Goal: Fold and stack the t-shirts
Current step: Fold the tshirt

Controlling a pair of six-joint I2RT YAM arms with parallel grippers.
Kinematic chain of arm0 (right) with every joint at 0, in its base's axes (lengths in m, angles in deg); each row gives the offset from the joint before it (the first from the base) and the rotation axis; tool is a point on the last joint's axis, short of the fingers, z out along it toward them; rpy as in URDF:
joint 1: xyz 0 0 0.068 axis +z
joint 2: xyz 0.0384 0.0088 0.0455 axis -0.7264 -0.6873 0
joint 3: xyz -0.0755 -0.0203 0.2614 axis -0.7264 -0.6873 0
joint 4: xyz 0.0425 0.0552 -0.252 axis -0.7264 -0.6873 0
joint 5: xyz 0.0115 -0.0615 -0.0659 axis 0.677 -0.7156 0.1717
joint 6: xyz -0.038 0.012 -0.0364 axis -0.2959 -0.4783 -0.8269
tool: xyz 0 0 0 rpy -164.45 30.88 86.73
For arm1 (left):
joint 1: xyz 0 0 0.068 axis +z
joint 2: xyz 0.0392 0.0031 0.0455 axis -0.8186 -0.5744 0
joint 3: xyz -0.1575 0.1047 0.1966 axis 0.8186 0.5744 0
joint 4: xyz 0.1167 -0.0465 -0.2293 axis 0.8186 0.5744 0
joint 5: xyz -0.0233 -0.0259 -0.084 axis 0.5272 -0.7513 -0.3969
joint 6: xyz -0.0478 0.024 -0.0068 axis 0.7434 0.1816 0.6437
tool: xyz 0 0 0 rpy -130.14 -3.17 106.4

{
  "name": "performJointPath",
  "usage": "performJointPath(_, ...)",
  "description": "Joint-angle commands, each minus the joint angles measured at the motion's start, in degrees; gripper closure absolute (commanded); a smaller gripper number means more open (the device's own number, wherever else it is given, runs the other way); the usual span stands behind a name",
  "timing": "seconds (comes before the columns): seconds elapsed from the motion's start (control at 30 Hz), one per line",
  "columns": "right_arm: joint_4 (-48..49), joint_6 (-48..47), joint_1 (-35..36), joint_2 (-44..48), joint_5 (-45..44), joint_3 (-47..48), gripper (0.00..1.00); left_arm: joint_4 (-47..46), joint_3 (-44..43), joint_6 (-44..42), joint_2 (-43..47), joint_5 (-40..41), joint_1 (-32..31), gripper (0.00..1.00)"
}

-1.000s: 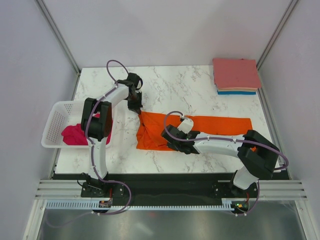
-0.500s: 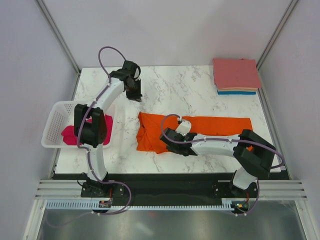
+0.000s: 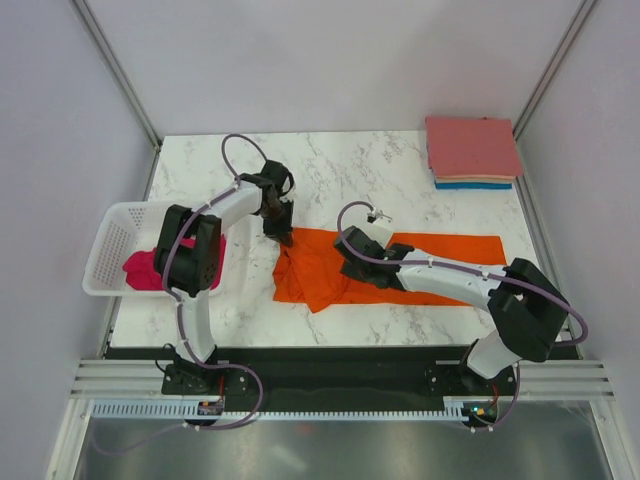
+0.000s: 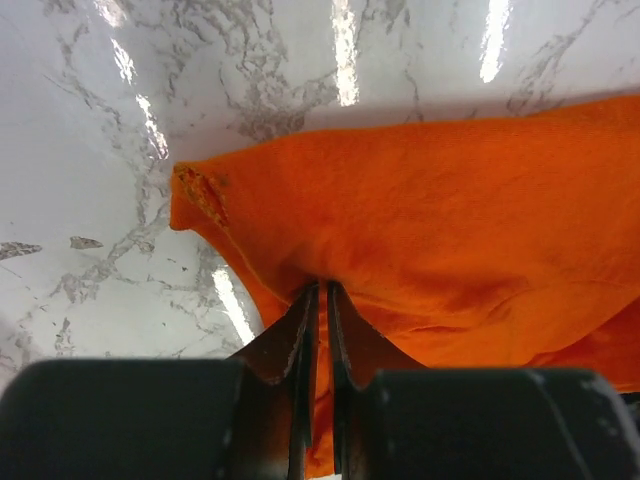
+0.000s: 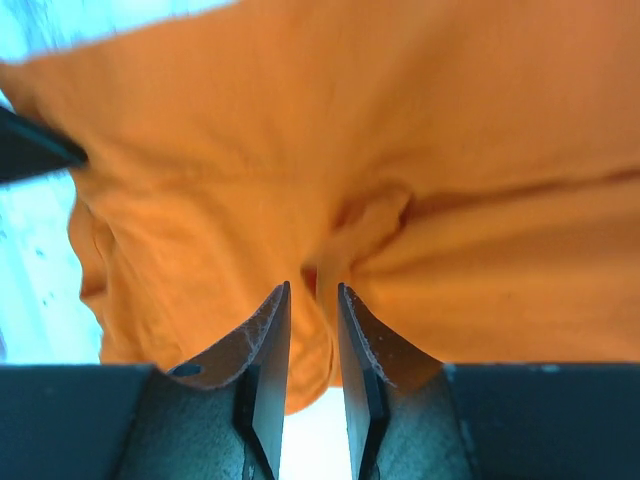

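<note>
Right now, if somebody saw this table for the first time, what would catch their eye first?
The bright orange t-shirt sprawled across the middle of the marble table, with the left gripper pinching its far left corner and the right gripper part open over a bunched fold further in. Next come the neat stack of folded shirts in the far right corner and the magenta shirt heaped in the white basket at the left edge.
</note>
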Motion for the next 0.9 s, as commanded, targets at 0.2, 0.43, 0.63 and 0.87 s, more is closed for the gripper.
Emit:
performJointPath(0.2, 1.10, -5.07, -6.14, -1.84, 1.64, 2.65, 0.66, 0.06, -1.29, -0.91, 9.97, 3.56, -0.34, 0.82)
performJointPath(0.43, 2.69, -5.51, -7.11, -2.73, 5.41, 2.83, 0.65, -0.37, 9.86, -3.02, 22.10, 5.49, -11.65, 0.77)
performJointPath(0.63, 3.65, -4.72, -7.38, -3.87, 7.61, 3.44, 0.64, -4.33, 21.90, 1.19, 30.29, 5.05, -19.84, 0.71)
performJointPath(0.87, 4.97, -2.61, -7.38, -3.52, 8.14, -0.15, 0.87, -13.02, 33.32, 7.43, 37.06, 2.60, -25.65, 0.66)
